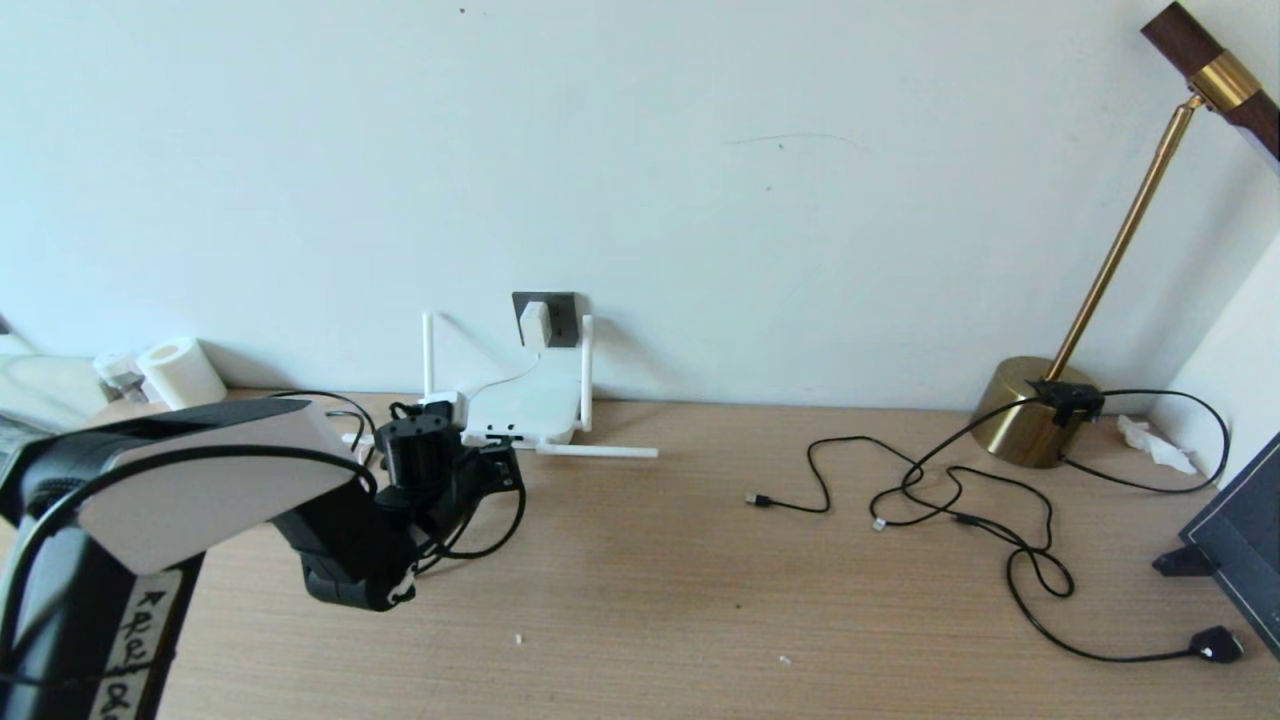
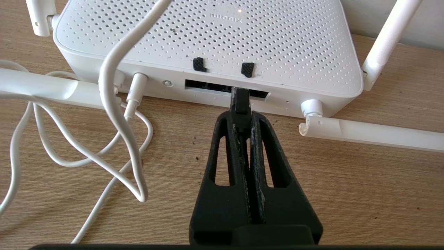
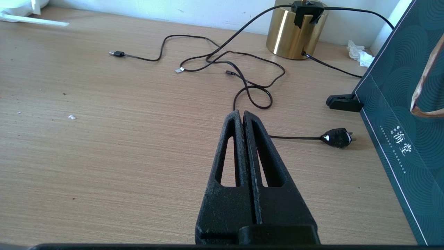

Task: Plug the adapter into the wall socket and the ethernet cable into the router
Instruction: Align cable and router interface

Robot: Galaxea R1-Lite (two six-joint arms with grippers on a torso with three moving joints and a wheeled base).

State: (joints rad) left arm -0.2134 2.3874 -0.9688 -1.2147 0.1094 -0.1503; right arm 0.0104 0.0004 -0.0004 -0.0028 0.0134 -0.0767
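Left gripper [image 2: 241,118] is clamped tight on the cable [image 2: 240,100], plug tip poking just past the fingertips, right at the router [image 2: 215,41] port mouth. Push straight and level now, no twisting, until it seats. Adapter [image 1: 534,322] sits in the socket [image 1: 560,318]. Right gripper [image 3: 241,119] is closed and empty.

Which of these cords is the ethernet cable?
Find the white router against the wall. At its dark port slot, the left gripper pinches a black plug: that is the ethernet cable, unlike the thin white cord beside it.
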